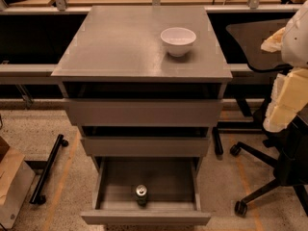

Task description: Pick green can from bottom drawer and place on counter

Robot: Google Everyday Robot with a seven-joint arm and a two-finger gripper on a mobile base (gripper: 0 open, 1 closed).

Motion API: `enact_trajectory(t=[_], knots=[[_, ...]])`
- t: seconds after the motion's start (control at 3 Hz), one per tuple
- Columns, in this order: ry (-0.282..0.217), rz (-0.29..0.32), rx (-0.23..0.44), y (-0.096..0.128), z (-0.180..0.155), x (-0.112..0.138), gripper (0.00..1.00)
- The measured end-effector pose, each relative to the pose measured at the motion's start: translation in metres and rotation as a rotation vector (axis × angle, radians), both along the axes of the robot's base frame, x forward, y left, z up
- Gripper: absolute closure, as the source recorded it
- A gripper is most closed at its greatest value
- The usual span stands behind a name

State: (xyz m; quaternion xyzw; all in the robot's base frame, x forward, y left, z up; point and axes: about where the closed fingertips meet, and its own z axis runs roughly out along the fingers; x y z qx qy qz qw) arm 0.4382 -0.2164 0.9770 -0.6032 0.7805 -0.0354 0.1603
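Note:
The green can [141, 194] stands upright in the open bottom drawer [144, 218], near the middle of its front wall, with its silver top showing. The grey counter [125, 47] is the top of the cabinet. My gripper [284, 102] is at the right edge of the view, beside the cabinet higher than the counter. It is far from the can and well above it. My arm's white casing [296, 37] rises above the gripper.
A white bowl [178, 41] sits on the counter's right side. The two upper drawers [144, 112] are pulled out slightly. A black office chair [279, 172] stands right of the cabinet. A black wheeled bar [47, 170] and a cardboard box [12, 182] lie on the floor at the left.

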Motion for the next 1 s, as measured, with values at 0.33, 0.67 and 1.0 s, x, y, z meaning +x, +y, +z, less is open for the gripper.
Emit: enact_trajectory(t=[0.33, 0.67, 1.0], knots=[[0.0, 0.0, 0.0, 0.0, 0.0, 0.0, 0.0], [-0.023, 0.007, 0.023, 0.004, -0.011, 0.001, 0.0], [-0.033, 0.01, 0.078, 0.007, -0.039, 0.006, 0.0]])
